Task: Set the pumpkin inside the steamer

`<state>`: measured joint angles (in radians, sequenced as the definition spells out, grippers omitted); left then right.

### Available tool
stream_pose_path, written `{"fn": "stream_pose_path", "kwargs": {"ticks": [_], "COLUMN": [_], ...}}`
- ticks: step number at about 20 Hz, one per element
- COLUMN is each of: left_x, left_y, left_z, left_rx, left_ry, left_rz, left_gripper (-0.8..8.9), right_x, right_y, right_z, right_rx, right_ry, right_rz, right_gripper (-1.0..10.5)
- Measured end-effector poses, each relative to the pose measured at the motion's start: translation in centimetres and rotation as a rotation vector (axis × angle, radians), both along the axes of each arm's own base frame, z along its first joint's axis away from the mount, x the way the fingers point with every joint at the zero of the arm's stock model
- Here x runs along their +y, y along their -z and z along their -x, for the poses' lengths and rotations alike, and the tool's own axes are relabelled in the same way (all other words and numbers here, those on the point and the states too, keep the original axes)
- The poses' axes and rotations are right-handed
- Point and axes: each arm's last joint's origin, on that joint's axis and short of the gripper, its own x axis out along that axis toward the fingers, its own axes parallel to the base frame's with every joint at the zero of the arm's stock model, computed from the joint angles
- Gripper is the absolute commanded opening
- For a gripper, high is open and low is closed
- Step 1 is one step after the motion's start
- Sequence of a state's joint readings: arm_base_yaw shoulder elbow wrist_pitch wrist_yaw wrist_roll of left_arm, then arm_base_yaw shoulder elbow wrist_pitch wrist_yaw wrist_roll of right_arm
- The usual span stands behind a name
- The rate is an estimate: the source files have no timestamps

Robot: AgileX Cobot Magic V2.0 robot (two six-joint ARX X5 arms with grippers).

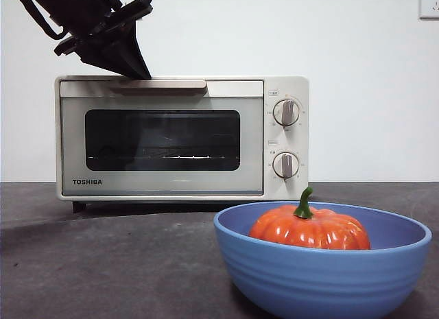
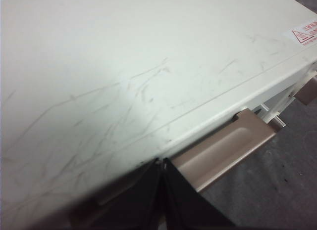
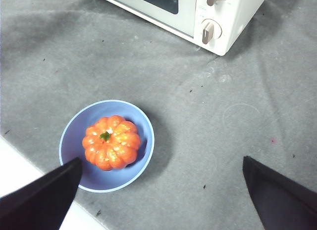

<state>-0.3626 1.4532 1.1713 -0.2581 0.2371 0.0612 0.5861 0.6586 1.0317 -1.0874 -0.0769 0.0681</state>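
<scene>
With its jaws pinched together, the left gripper [image 2: 162, 163] may slip off the steamer [image 1: 182, 137] handle [image 2: 223, 151], leaving the door shut.

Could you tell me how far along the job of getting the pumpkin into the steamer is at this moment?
Nothing is finished: the pumpkin sits in the blue bowl and the steamer door is closed. In hand: the left tool, shut, is at the door handle. Left: opening, moving the pumpkin. The right tool is open above the table.
</scene>
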Motion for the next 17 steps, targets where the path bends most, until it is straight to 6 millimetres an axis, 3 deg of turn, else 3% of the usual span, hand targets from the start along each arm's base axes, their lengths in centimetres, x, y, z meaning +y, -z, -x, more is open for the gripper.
{"fn": "stream_pose_path", "kwargs": {"ticks": [17], "left_x": [-1.2], "left_y": [0.0], "left_z": [2.3], "left_rx": [0.162], "left_ry": [0.078], "left_rz": [-0.054], "left_gripper": [0.15], "right_x": [0.0], "right_y": [0.0], "right_z": [0.0], "right_rx": [0.000], "right_ry": [0.000], "right_rz": [0.000], "right_gripper": [5.2]}}
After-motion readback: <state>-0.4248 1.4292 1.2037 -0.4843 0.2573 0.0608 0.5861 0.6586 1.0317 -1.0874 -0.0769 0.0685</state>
